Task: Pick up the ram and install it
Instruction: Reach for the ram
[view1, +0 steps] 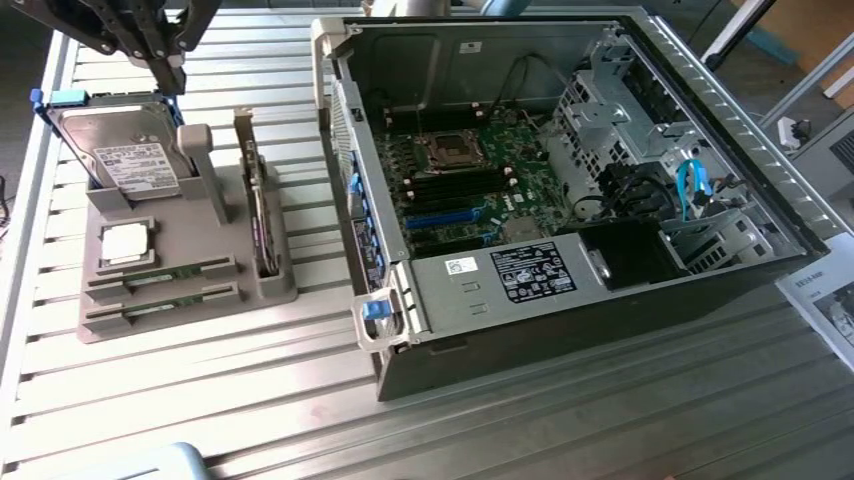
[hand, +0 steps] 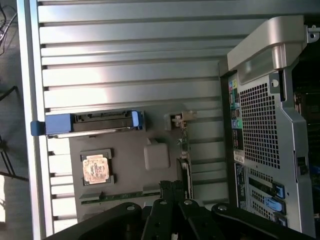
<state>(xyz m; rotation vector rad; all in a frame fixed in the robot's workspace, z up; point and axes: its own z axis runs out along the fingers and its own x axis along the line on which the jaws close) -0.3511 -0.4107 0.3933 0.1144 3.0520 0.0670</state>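
Two ram sticks lie edge-up in the front slots of a grey holder (view1: 174, 330), one (view1: 163, 275) just behind the other (view1: 158, 311). In the wrist view one ram stick (hand: 117, 196) shows as a thin green strip beside my fingertips. My gripper (view1: 170, 78) hangs at the exterior view's top left, above the far end of the holder, apart from the ram. Its black fingers (hand: 166, 192) are pressed together with nothing between them. The open computer case (view1: 400, 300) lies at the exterior view's right, with its motherboard (view1: 461, 175) and dark memory slots exposed.
The holder also carries a silver hard drive (view1: 123, 150) in a blue caddy (hand: 90, 124), a tall upright card (view1: 254, 200), and a small square chip (hand: 96, 168). The slatted metal table (view1: 561, 420) runs around the case. A white paper (view1: 821, 300) lies at the right edge.
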